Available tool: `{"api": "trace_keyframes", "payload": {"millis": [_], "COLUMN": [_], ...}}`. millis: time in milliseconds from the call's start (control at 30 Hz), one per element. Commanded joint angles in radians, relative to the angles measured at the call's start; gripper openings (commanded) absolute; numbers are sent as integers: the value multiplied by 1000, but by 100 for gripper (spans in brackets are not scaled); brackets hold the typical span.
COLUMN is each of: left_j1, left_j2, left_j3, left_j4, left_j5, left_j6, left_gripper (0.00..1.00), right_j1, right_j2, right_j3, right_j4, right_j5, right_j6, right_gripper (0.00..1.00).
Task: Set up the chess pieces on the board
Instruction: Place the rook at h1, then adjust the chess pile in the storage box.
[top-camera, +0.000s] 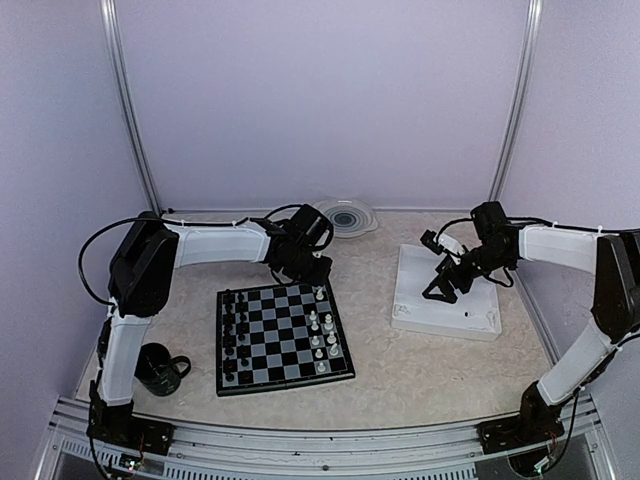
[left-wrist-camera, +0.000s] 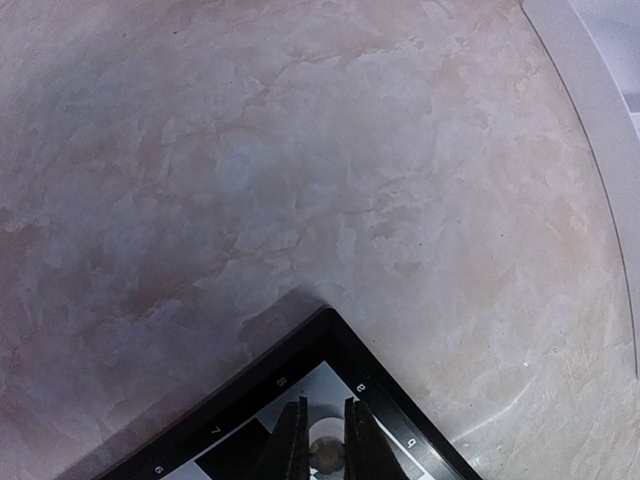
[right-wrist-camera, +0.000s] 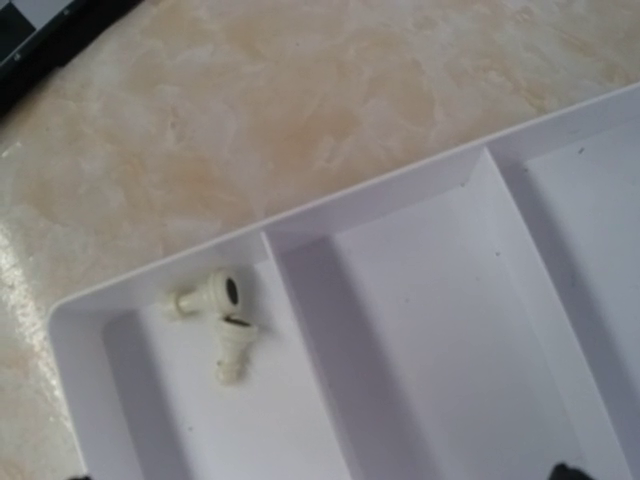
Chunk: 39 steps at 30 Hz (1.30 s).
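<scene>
1. Left gripper (left-wrist-camera: 325, 410), jaws narrow around a white piece (left-wrist-camera: 326, 458) on the board's (left-wrist-camera: 240, 400) far right corner square: a crooked withdrawal could topple it.
2. Right gripper (top-camera: 445, 292), jaws wide, hangs over the tray (right-wrist-camera: 370, 195) right of the board; loose pieces (right-wrist-camera: 232, 345) lie sideways there and could roll away from a pinch.

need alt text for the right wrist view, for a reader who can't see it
Two white chess pieces lie on their sides, close together, in the end compartment of a white tray. Pale marbled tabletop lies beyond the tray, and a dark corner of the chessboard shows at top left.
</scene>
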Motion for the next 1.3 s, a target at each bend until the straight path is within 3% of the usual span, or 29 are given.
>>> {"api": "trace_keyframes", "payload": {"millis": [0,467,567,733,833,900,1000,1033,1100,1167,1267], "left_j1": [-4,-7,-7,-8,-17,-27,-44,-50,-67,-87,-113], "left_j2": [29,3,-20,-84,-132,-163,-200,-208,-228,-243,-247], "left_j3": [10,17,23,72,90,86,75,68,52,50,59], "left_j4": [-14,-24,-26,-57,-47,-21,39,64,111,142,150], "left_j5": [-14,-23,-35,-97,-130,-136,-108,-89,-64,-53,-51], "left_j6": [-6,-9,-11,-10,8,23,41,43,49,62,88], "left_gripper": [14,29,33,39,41,42,43,43,43,43,45], "right_j1": [-3,-3,-3,-44,-152,-198,-199,-194,-181,-180,-181], "right_j2": [14,-4,-36,-130,-177,-148,-98,-86,-68,-72,-100], "right_j3": [12,20,34,97,155,213,226,211,169,125,59], "right_j4": [-18,-19,-6,73,81,-18,-155,-177,-209,-224,-243], "right_j5": [-12,-4,71,323,248,64,-86,-79,-25,42,156], "right_j6": [-10,-5,11,138,231,187,53,27,-24,-58,-125], "right_gripper": [99,99,99,99,99,98,76,64,50,42,38]}}
